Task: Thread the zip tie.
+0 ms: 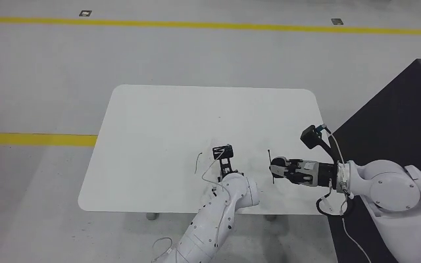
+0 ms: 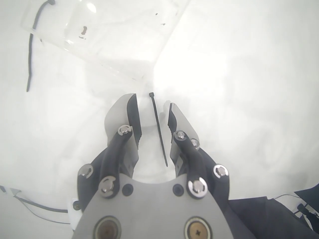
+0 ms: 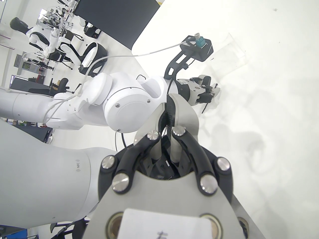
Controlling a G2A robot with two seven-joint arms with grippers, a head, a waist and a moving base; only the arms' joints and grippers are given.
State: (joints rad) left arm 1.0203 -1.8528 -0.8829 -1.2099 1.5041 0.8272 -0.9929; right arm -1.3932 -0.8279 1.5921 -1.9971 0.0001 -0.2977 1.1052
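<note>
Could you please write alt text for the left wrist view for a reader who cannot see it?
The open left gripper hangs over a white table with a straight black zip tie between its fingers, touching neither. Farther off, a second, curved zip tie lies at the edge of a clear plastic piece.

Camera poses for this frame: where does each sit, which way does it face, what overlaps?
Top view: above the arms, looking down at the white table; left arm and right arm show.
Left wrist view: on the left wrist, looking down past the open left gripper at a straight zip tie on the table.
Right wrist view: on the right wrist, looking past the shut right gripper across at the left arm.
Shared: both wrist views show the left gripper at that zip tie.
</note>
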